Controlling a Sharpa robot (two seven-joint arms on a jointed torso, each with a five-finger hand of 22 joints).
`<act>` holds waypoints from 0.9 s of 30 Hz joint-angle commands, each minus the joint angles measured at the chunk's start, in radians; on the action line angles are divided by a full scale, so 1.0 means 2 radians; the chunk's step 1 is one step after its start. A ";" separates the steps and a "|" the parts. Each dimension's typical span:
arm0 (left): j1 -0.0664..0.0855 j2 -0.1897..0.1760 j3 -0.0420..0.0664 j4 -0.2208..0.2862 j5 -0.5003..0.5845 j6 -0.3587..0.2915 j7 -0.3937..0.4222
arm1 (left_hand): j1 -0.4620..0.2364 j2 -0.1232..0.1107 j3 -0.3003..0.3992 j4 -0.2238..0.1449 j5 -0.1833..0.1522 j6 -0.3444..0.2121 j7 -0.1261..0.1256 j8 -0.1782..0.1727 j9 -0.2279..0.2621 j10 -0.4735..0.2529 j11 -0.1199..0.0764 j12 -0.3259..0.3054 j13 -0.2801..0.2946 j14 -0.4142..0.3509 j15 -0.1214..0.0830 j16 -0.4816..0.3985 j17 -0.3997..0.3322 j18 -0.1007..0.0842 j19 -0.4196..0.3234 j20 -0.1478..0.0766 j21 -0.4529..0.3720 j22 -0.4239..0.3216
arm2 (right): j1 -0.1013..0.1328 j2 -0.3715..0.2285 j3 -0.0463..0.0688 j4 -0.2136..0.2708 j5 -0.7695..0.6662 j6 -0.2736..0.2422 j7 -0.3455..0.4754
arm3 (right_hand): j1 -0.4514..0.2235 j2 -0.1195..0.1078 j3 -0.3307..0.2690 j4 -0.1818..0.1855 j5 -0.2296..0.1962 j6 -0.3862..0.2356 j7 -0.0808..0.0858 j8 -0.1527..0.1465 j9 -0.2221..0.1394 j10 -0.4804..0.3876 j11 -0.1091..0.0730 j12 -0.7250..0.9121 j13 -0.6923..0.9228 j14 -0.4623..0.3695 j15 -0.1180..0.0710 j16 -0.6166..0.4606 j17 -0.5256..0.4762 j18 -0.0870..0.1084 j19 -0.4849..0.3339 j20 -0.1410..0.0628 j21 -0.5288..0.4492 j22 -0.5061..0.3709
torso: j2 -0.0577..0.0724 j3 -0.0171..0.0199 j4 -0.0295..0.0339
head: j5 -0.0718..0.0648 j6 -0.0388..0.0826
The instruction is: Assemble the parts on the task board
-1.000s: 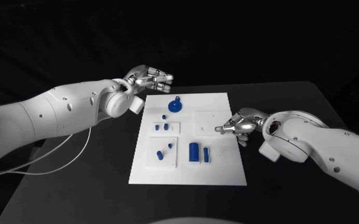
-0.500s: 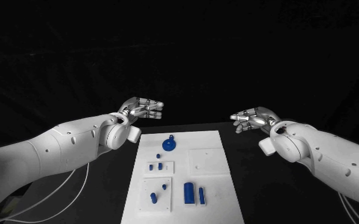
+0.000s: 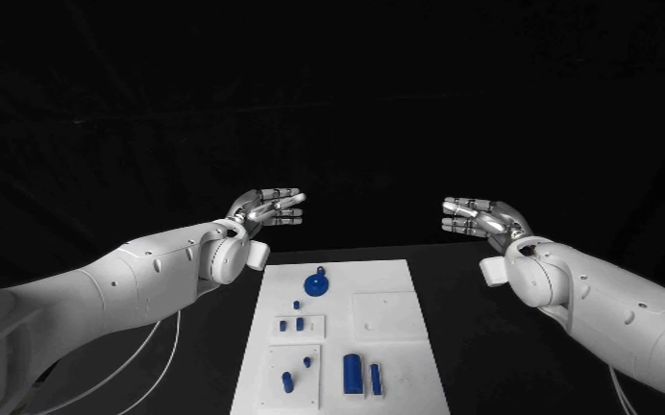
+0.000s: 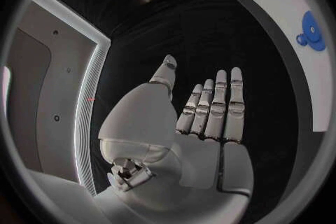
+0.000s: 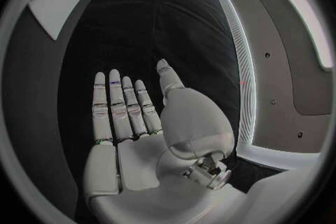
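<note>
Black bench (image 3: 181,357) and black backdrop surround a white task board (image 3: 416,362) that lies lengthwise away from the robot, low in the head view. On it sit the blue parts: a round disc with a small loop (image 3: 317,285) at the far end, small pegs (image 3: 291,324) in a raised square plate in front of it, and two upright bars (image 3: 361,375) toward the near end.

Both hands are raised beyond the board's far edge, well apart from every part. The left hand (image 3: 267,206) is off the board's far left corner, the right hand (image 3: 480,215) off its far right corner. Each is empty, palm flat, fingers straight and slightly spread, as the wrist views confirm (image 4: 189,123) (image 5: 140,123).

Any reach must come back toward the robot and down. The disc is the closest part to both hands, and the left hand seems slightly nearer to it. No assembly step appears under way.
</note>
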 commanded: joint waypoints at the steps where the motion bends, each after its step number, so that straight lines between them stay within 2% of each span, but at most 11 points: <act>1: 0.000 -0.001 0.000 0.002 -0.001 -0.001 0.000 | -0.200 0.007 0.007 0.004 -0.025 -0.357 -0.057 -0.027 -0.025 -0.412 -0.064 -0.028 -0.026 -0.485 -0.068 -0.032 -0.030 -0.029 -0.474 -0.080 -0.034 -0.034 | 0.000 0.000 0.000 0.001 0.000 -0.001 -0.001 | -0.189 -0.053 0.050 0.085 -0.113 -0.411 -0.053 -0.029 -0.027 -0.449 -0.057 -0.030 -0.027 -0.160 -0.058 -0.032 -0.030 -0.124 -0.424 -0.143 -0.035 -0.033 | 0.000 -0.0005 0.0005 | -0.001 0.000; 2: -0.001 -0.001 0.001 0.004 -0.001 -0.003 0.000 | -0.215 0.007 0.007 0.004 -0.025 -0.357 -0.057 -0.027 -0.025 -0.412 -0.064 -0.028 -0.026 -0.485 -0.068 -0.032 -0.030 -0.029 -0.474 -0.080 -0.034 -0.034 | 0.000 -0.001 -0.001 0.003 0.001 -0.003 0.000 | -0.203 -0.053 0.050 0.085 -0.113 -0.411 -0.053 -0.029 -0.027 -0.449 -0.057 -0.030 -0.027 -0.514 -0.058 -0.032 -0.030 -0.124 -0.424 -0.143 -0.035 -0.033 | 0.000 -0.0011 0.0015 | -0.002 -0.001; 5: -0.006 -0.005 0.004 0.018 0.000 -0.017 0.003 | -0.270 0.007 0.007 0.004 -0.025 -0.357 -0.057 -0.027 -0.025 -0.412 -0.064 -0.028 -0.026 -0.485 -0.068 -0.032 -0.030 -0.029 -0.474 -0.080 -0.034 -0.034 | 0.000 -0.006 -0.007 0.018 0.009 -0.015 0.005 | -0.255 -0.053 0.050 0.085 -0.113 -0.411 -0.053 -0.029 -0.027 -0.449 -0.057 -0.030 -0.027 -0.514 -0.058 -0.032 -0.030 -0.124 -0.424 -0.143 -0.035 -0.033 | -0.003 -0.0055 0.0087 | -0.009 -0.007; 6: -0.008 -0.006 0.005 0.025 0.000 -0.024 0.005 | -0.284 0.007 0.007 0.004 -0.025 -0.357 -0.057 -0.027 -0.025 -0.412 -0.064 -0.028 -0.026 -0.485 -0.068 -0.032 -0.030 -0.029 -0.474 -0.080 -0.034 -0.034 | 0.000 -0.008 -0.010 0.025 0.013 -0.021 0.008 | -0.612 -0.053 0.050 0.085 -0.113 -0.411 -0.053 -0.029 -0.027 -0.449 -0.057 -0.030 -0.027 -0.514 -0.058 -0.032 -0.030 -0.124 -0.424 -0.143 -0.035 -0.033 | -0.005 -0.0075 0.0120 | -0.013 -0.010; 7: -0.010 -0.008 0.006 0.032 0.000 -0.031 0.007 | -0.643 0.007 0.007 0.004 -0.025 -0.357 -0.057 -0.027 -0.025 -0.412 -0.064 -0.028 -0.026 -0.485 -0.068 -0.032 -0.030 -0.029 -0.474 -0.080 -0.034 -0.034 | 0.000 -0.010 -0.013 0.032 0.018 -0.028 0.011 | -0.612 -0.053 0.050 0.085 -0.113 -0.411 -0.053 -0.029 -0.027 -0.449 -0.057 -0.030 -0.027 -0.514 -0.058 -0.032 -0.030 -0.124 -0.424 -0.143 -0.035 -0.033 | -0.006 -0.0097 0.0156 | -0.017 -0.013; 12: -0.028 -0.021 0.017 0.085 0.002 -0.082 0.018 | -0.643 0.007 0.007 0.004 -0.025 -0.357 -0.057 -0.027 -0.025 -0.412 -0.064 -0.028 -0.026 -0.485 -0.068 -0.032 -0.030 -0.029 -0.474 -0.080 -0.034 -0.034 | -0.001 -0.026 -0.033 0.085 0.049 -0.073 0.030 | -0.612 -0.053 0.050 0.085 -0.113 -0.411 -0.053 -0.029 -0.027 -0.449 -0.057 -0.030 -0.027 -0.514 -0.058 -0.032 -0.030 -0.124 -0.424 -0.143 -0.035 -0.033 | -0.015 -0.0227 0.0369 | -0.038 -0.032; 13: -0.035 -0.026 0.021 0.106 0.003 -0.103 0.023 | -0.643 0.007 0.007 0.004 -0.025 -0.357 -0.057 -0.027 -0.025 -0.412 -0.064 -0.028 -0.026 -0.485 -0.068 -0.032 -0.030 -0.029 -0.474 -0.080 -0.034 -0.034 | -0.001 -0.033 -0.042 0.106 0.061 -0.091 0.038 | -0.612 -0.053 0.050 0.085 -0.113 -0.411 -0.053 -0.029 -0.027 -0.449 -0.057 -0.030 -0.027 -0.514 -0.058 -0.032 -0.030 -0.124 -0.424 -0.143 -0.035 -0.033 | -0.017 -0.0256 0.0416 | -0.043 -0.036; 15: -0.045 -0.033 0.027 0.136 0.004 -0.132 0.029 | -0.643 0.007 0.007 0.004 -0.025 -0.357 -0.057 -0.027 -0.025 -0.412 -0.064 -0.028 -0.026 -0.485 -0.068 -0.032 -0.030 -0.029 -0.474 -0.080 -0.034 -0.034 | -0.002 -0.042 -0.054 0.136 0.079 -0.117 0.050 | -0.612 -0.053 0.050 0.085 -0.113 -0.411 -0.053 -0.029 -0.027 -0.449 -0.057 -0.030 -0.027 -0.514 -0.058 -0.032 -0.030 -0.124 -0.424 -0.143 -0.035 -0.033 | -0.019 -0.0282 0.0460 | -0.048 -0.040; 18: -0.060 -0.045 0.037 0.184 0.005 -0.179 0.040 | -0.643 0.007 0.007 0.004 -0.025 -0.357 -0.057 -0.027 -0.025 -0.412 -0.064 -0.028 -0.026 -0.485 -0.068 -0.032 -0.030 -0.029 -0.474 -0.080 -0.034 -0.034 | -0.003 -0.057 -0.073 0.184 0.107 -0.157 0.067 | -0.612 -0.053 0.050 0.085 -0.113 -0.411 -0.053 -0.029 -0.027 -0.449 -0.057 -0.030 -0.027 -0.514 -0.058 -0.032 -0.030 -0.124 -0.424 -0.143 -0.035 -0.033 | -0.020 -0.0301 0.0490 | -0.051 -0.043; 22: -0.082 -0.060 0.050 0.248 0.007 -0.242 0.054 | -0.643 0.007 0.007 0.004 -0.025 -0.357 -0.057 -0.027 -0.025 -0.412 -0.064 -0.028 -0.026 -0.485 -0.068 -0.032 -0.030 -0.029 -0.474 -0.080 -0.034 -0.034 | -0.004 -0.080 -0.101 0.255 0.150 -0.219 0.094 | -0.612 -0.053 0.050 0.085 -0.113 -0.411 -0.053 -0.029 -0.027 -0.449 -0.057 -0.030 -0.027 -0.514 -0.058 -0.032 -0.030 -0.124 -0.424 -0.143 -0.035 -0.033 | -0.021 -0.0301 0.0491 | -0.051 -0.043; 27: -0.097 -0.071 0.060 0.295 0.009 -0.288 0.065 | -0.643 0.007 0.007 0.004 -0.025 -0.357 -0.057 -0.027 -0.025 -0.412 -0.064 -0.028 -0.026 -0.485 -0.068 -0.032 -0.030 -0.029 -0.474 -0.080 -0.034 -0.034 | -0.005 -0.099 -0.126 0.318 0.187 -0.272 0.117 | -0.612 -0.053 0.050 0.085 -0.113 -0.411 -0.053 -0.029 -0.027 -0.449 -0.057 -0.030 -0.027 -0.514 -0.058 -0.032 -0.030 -0.124 -0.424 -0.143 -0.035 -0.033 | -0.021 -0.0301 0.0491 | -0.051 -0.043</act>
